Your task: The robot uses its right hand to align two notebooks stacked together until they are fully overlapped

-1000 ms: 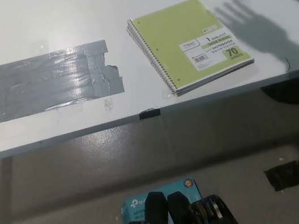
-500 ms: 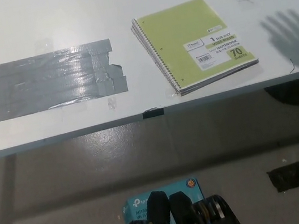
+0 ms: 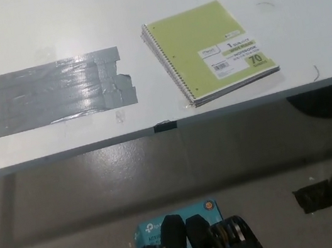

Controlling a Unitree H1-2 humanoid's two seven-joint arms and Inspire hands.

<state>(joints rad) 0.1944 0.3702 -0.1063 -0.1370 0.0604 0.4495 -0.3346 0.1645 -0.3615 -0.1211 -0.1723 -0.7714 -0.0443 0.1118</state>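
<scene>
neither hand shows in the head view, so how far open either one is cannot be told, and nothing is held. two green spiral notebooks (image 3: 210, 50) lie stacked on the white table (image 3: 135, 14), right of centre, turned a little so the spiral binding runs from far left to near right. the lower one shows only as a thin sliver along the near and left edges, so the pair looks almost fully overlapped. by my reading the aligning is close to done, or done; if anything is left, the next move calls for the right hand to come in from the right and nudge the top cover a touch until that sliver closes.

the stack's near corner sits just beside the table's near edge, so any push should go far or left, not toward the drop. bare table lies to the right and far side. a patch of grey duct tape (image 3: 52, 92) lies well apart to the left.
</scene>
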